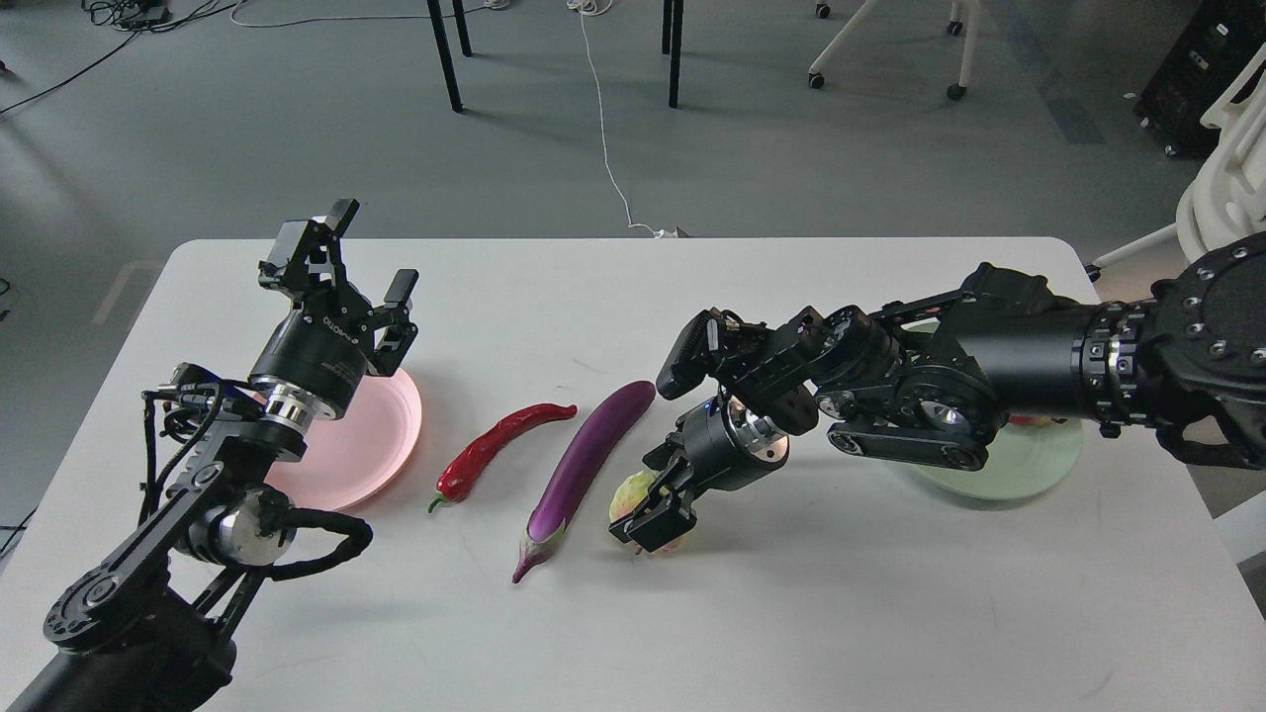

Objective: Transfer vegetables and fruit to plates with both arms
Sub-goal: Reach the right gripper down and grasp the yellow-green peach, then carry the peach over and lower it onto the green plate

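Left gripper [358, 259] idle, fingers spread, above pink plate [381, 435] — right gripper [658, 504] straddles yellow-green fruit [630, 494], grip unclear, ready for lift.

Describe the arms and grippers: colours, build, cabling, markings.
Both arms are black and jointed, with silver wrist rings. The left gripper and right gripper are black open-frame two-finger units. Loose black cables loop along the left arm; white lettering marks its wrist housing, too small to read.
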`<move>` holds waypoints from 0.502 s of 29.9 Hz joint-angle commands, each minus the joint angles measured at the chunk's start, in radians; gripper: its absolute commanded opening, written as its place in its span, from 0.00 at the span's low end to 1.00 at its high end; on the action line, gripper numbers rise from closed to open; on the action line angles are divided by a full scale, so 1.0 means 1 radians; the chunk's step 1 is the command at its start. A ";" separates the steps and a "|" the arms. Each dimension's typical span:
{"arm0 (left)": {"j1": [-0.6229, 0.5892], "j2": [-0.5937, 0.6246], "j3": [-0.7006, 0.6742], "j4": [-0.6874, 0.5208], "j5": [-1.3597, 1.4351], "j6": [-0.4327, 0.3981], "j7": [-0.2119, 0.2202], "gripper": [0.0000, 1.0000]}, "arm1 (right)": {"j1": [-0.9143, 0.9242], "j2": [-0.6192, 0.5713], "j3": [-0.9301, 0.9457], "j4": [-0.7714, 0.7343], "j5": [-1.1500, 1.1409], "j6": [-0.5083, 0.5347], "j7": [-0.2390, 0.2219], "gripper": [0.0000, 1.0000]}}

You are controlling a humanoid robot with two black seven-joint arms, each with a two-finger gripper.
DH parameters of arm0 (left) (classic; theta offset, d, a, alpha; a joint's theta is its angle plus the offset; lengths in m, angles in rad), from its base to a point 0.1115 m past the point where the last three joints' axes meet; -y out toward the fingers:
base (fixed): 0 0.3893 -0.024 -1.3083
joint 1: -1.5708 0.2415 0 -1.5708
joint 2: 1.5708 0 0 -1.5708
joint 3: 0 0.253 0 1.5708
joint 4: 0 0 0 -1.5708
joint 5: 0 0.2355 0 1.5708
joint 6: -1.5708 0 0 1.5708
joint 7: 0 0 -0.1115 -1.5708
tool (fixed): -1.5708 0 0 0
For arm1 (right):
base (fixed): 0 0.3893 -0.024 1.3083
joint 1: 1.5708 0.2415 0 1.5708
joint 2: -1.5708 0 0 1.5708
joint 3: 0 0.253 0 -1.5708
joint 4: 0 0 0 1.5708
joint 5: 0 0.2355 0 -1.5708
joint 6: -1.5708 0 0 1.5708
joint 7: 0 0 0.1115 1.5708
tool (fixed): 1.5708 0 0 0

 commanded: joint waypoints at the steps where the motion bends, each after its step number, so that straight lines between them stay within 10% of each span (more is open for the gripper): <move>1: -0.001 0.002 -0.002 0.000 0.000 0.001 0.000 0.98 | 0.000 -0.002 -0.010 -0.002 0.000 0.000 0.000 0.88; 10: -0.001 0.002 -0.005 -0.012 0.000 0.001 0.000 0.98 | 0.004 -0.006 -0.014 0.002 0.000 0.000 0.000 0.44; 15: -0.001 0.002 -0.008 -0.012 0.000 0.001 0.000 0.98 | 0.029 -0.038 -0.014 0.013 0.002 0.000 0.000 0.43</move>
